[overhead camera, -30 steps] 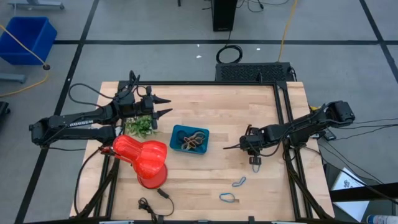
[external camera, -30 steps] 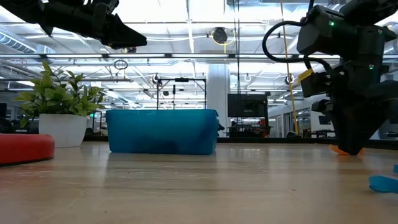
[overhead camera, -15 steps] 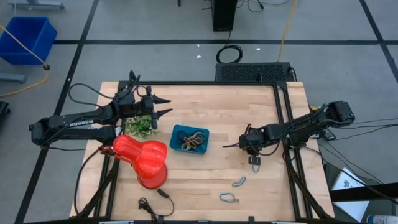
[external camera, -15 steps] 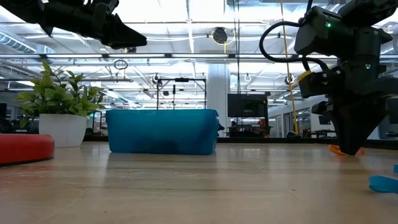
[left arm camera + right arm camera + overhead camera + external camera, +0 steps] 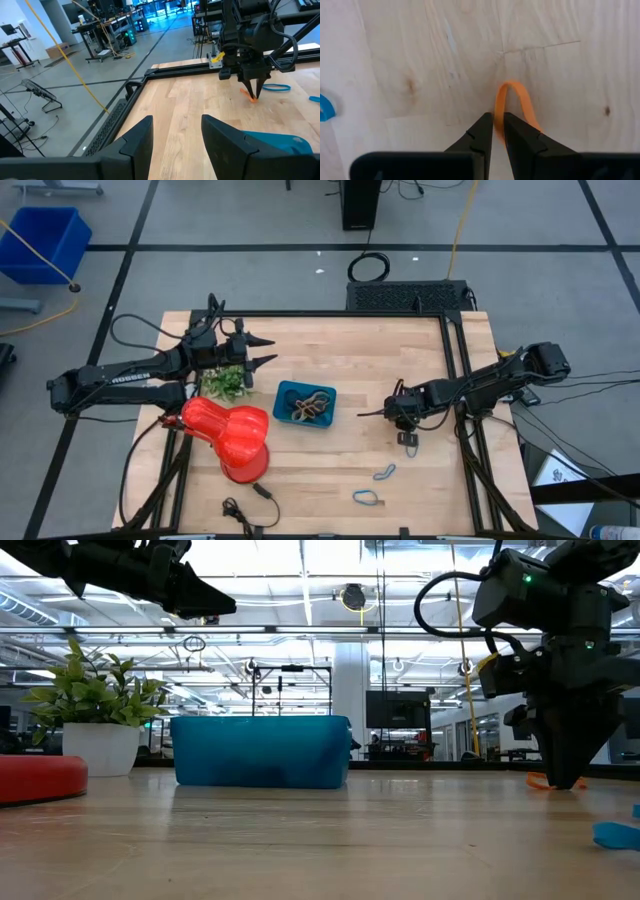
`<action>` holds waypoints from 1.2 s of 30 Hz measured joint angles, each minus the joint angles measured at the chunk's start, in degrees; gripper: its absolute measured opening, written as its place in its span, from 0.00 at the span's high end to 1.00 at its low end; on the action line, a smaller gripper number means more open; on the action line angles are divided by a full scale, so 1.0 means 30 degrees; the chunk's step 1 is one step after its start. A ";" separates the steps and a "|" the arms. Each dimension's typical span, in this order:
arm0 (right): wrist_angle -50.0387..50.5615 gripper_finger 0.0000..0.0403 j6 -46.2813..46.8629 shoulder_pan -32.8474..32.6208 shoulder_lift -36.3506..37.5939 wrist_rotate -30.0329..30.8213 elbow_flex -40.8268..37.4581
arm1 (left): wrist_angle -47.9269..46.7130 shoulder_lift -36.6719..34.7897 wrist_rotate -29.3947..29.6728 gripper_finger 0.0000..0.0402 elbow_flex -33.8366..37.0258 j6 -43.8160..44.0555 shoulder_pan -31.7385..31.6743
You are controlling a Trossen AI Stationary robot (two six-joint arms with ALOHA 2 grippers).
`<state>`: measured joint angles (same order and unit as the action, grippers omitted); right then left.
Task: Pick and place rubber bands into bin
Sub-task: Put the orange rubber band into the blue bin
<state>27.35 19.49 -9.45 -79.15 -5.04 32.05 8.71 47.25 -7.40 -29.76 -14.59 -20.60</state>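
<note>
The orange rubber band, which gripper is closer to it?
Right. The right gripper is closing on the orange rubber band on the table; the left gripper hovers open beyond the bin.

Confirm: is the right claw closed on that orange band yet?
Not yet. In the right wrist view the right claw has its fingers nearly together, closing on one side of the orange rubber band, down at the table.

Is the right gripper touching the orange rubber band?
Touching. The right wrist view shows the right gripper closing on one side of the orange rubber band.
</note>
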 joint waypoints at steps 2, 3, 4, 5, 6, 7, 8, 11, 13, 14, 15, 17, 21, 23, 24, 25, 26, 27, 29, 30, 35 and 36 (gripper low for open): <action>-0.0069 0.89 0.0000 0.0000 -0.0007 -0.0027 -0.0007 | 0.0000 0.0004 0.0000 0.56 0.0000 0.0000 0.0000; -0.0119 0.89 0.0003 -0.0007 -0.0007 -0.0037 -0.0007 | 0.0000 -0.0003 0.0000 0.56 0.0000 0.0000 0.0000; -0.0167 0.89 0.0000 -0.0015 -0.0007 -0.0040 -0.0007 | 0.0000 0.0003 0.0000 0.56 0.0000 0.0000 0.0000; -0.0202 0.89 0.0007 -0.0015 -0.0007 -0.0046 -0.0007 | 0.0000 0.0004 0.0000 0.56 0.0000 0.0000 0.0000; -0.0211 0.89 0.0022 -0.0021 -0.0007 -0.0051 -0.0007 | -0.0003 0.0000 0.0000 0.56 0.0000 0.0000 0.0000; -0.0220 0.89 0.0082 -0.0073 -0.0007 -0.0037 -0.0007 | -0.0001 -0.0003 0.0000 0.56 0.0000 0.0000 0.0000; -0.0226 0.89 0.0109 -0.0160 -0.0007 0.0079 -0.0007 | 0.0000 -0.0001 0.0000 0.56 0.0000 0.0000 0.0000; -0.0252 0.89 -0.0214 -0.0501 -0.0007 0.0292 -0.0007 | 0.0000 0.0004 0.0000 0.56 0.0000 0.0000 0.0000; -0.0245 0.89 -0.0391 -0.0866 -0.0017 0.0862 -0.0007 | 0.0000 0.0004 0.0006 0.56 0.0000 0.0000 0.0000; -0.0224 0.89 -0.0404 -0.1040 -0.0022 0.1188 -0.0007 | 0.0000 -0.0003 0.0000 0.56 0.0000 0.0000 0.0000; -0.0190 0.89 -0.0423 -0.1178 -0.0022 0.1432 -0.0007 | 0.0000 0.0004 0.0000 0.56 0.0000 0.0000 0.0000; -0.0148 0.89 -0.0530 -0.1369 -0.0022 0.1638 -0.0019 | 0.0000 0.0001 0.0000 0.56 0.0000 0.0000 0.0000; -0.0190 0.91 -0.0057 -0.1515 -0.0022 0.1695 -0.0476 | 0.0000 -0.0003 0.0000 0.56 0.0000 0.0000 0.0000; -0.0219 0.93 0.0935 -0.1515 -0.0021 0.1705 -0.0885 | 0.0000 -0.0003 0.0000 0.56 0.0000 0.0000 0.0000; -0.0297 0.95 0.1443 -0.1515 0.0007 0.1712 -0.1097 | 0.0000 -0.0001 0.0000 0.56 0.0000 0.0000 0.0000; -0.0417 0.97 0.1872 -0.1515 0.0041 0.1700 -0.1309 | 0.0000 0.0004 0.0000 0.56 0.0000 0.0000 0.0000; -0.0547 0.98 0.2177 -0.1515 0.0071 0.1690 -0.1483 | 0.0000 0.0002 0.0000 0.56 0.0000 0.0000 0.0000; -0.0713 0.99 0.2346 -0.1515 0.0103 0.1697 -0.1656 | 0.0000 0.0004 0.0000 0.56 0.0000 0.0000 0.0000; -0.1130 0.99 0.2328 -0.1515 0.0124 0.1707 -0.1931 | 0.0007 0.0000 0.0000 0.56 0.0000 0.0000 0.0000; -0.1258 0.99 0.2103 -0.1515 0.0124 0.1724 -0.1983 | 0.0007 0.0001 0.0000 0.56 0.0000 0.0006 0.0000; -0.1422 1.00 0.0928 -0.1498 0.0119 0.2019 -0.1795 | 0.0007 -0.0001 0.0005 0.56 0.0000 0.0017 0.0000; -0.1329 1.00 0.1189 -0.1494 0.0109 0.2210 -0.1650 | 0.0007 -0.0002 0.0000 0.56 0.0000 0.0029 0.0000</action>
<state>23.37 23.05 -13.93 -78.83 1.59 27.10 8.73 47.25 -7.40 -29.76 -14.50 -20.60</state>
